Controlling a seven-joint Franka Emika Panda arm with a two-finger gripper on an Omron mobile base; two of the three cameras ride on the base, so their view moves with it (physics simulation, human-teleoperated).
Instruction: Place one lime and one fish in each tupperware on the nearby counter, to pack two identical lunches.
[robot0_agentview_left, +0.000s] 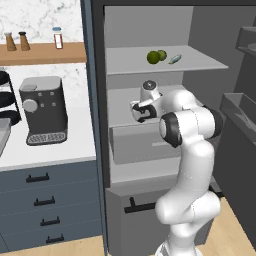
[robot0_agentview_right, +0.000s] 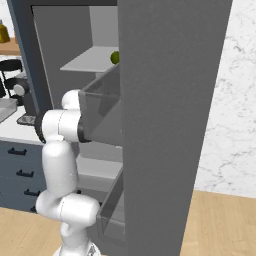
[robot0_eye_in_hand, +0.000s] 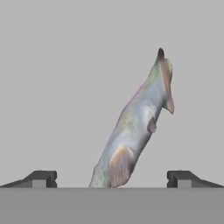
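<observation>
In the left base view, the white arm's two-finger gripper (robot0_agentview_left: 141, 112) is seen reaching into the open dark grey fridge (robot0_agentview_left: 150, 30), down at the middle shelf. Above it, on the pale grey upper shelf (robot0_agentview_left: 200, 62), two small round yellowish-green limes (robot0_agentview_left: 156, 56) are found touching each other, and just to their right a small slender silvery fish (robot0_agentview_left: 175, 59) is laid. Well off to the gripper's left, a dark coffee machine (robot0_agentview_left: 44, 110) is stood on the white counter (robot0_agentview_left: 75, 150).

In the right base view, one lime (robot0_agentview_right: 115, 57) is glimpsed on the upper shelf, above the arm, past the grey fridge door (robot0_agentview_right: 170, 125).

In the hand view, the dark fingertips (robot0_eye_in_hand: 41, 178) are held wide apart with nothing clamped. Between and ahead of them, a second slender silvery-grey fish (robot0_eye_in_hand: 138, 127) is seen lying on a flat grey surface, its tail pointed away from the gripper.
</observation>
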